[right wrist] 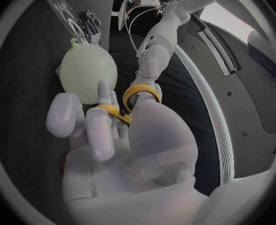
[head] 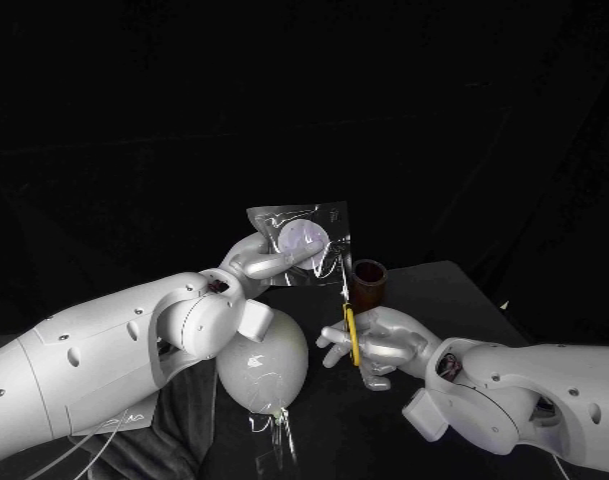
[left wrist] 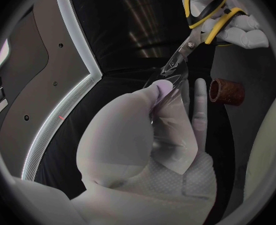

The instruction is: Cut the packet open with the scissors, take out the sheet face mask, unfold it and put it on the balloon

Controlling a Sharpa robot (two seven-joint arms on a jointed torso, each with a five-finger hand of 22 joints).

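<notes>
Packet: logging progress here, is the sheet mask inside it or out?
Inside: the pale folded mask shows through the clear packet held up by the left robot hand, with the scissors at its edge.

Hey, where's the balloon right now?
In the head view the balloon sits near the bottom, against the left arm, below the raised packet and left of the right hand holding the scissors.

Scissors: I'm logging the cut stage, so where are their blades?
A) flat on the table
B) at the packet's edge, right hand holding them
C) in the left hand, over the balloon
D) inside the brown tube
B: the right hand holds the scissors with their blades at the edge of the packet that the left hand holds up.
</notes>
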